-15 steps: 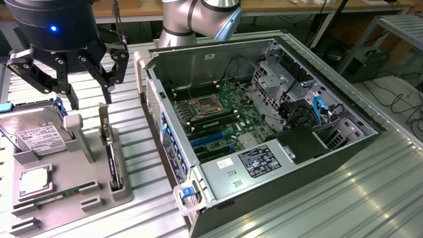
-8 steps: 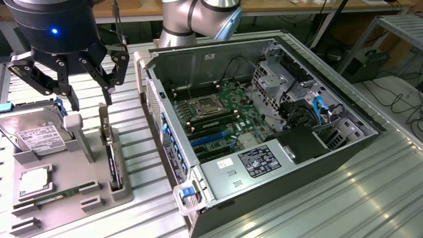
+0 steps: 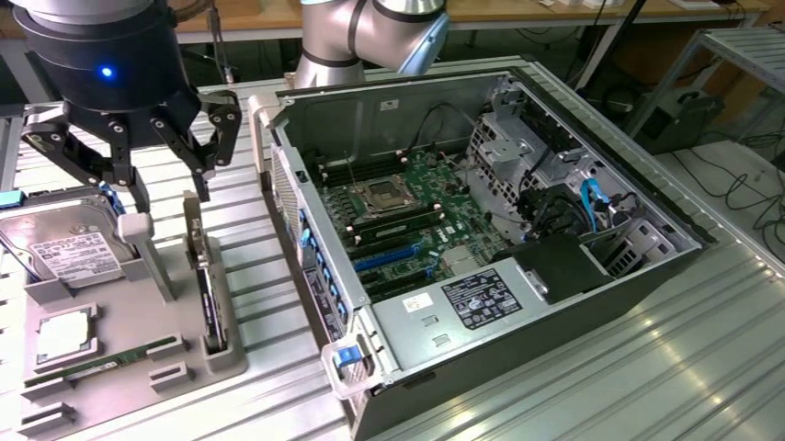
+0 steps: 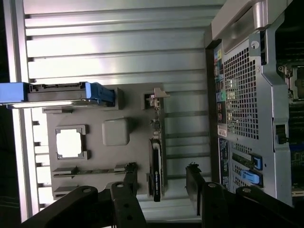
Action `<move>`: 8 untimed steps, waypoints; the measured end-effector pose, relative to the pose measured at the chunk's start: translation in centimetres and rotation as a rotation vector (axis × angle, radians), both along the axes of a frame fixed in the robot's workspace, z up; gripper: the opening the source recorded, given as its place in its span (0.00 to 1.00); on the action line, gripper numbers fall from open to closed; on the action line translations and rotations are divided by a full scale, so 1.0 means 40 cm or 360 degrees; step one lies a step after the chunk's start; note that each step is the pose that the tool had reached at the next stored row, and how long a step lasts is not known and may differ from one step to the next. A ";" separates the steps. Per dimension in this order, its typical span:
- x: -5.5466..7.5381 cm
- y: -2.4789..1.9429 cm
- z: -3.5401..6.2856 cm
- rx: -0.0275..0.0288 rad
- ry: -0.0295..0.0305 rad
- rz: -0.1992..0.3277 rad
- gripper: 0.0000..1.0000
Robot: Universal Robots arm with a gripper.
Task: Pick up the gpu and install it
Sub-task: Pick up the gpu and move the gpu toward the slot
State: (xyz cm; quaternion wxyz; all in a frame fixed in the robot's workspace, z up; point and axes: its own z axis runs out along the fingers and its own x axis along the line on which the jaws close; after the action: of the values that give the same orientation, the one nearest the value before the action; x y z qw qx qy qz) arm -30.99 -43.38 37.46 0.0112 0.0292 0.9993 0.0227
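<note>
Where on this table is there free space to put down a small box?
The ribbed metal table is bare on the exterior view's right, beside the open dark computer case. A narrow bare strip separates the case from the grey parts tray, which is crowded.

I have the hand [image 3: 165, 200] pointing straight down above the gpu [image 3: 211, 299], fingers [image 4: 129, 176] spread wide and holding nothing. The arm [image 3: 368, 37] is bent behind it.
</note>
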 end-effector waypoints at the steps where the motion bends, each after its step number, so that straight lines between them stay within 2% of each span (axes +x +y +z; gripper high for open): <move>1: 0.000 -0.001 -0.002 0.00000 -0.00001 0.0000 0.54; 8: 0.000 -0.005 -0.017 0.00001 -0.00001 0.0001 0.54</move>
State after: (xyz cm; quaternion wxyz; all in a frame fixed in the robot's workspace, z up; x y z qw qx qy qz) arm -31.00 -43.58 36.76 0.0112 0.0289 0.9993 0.0228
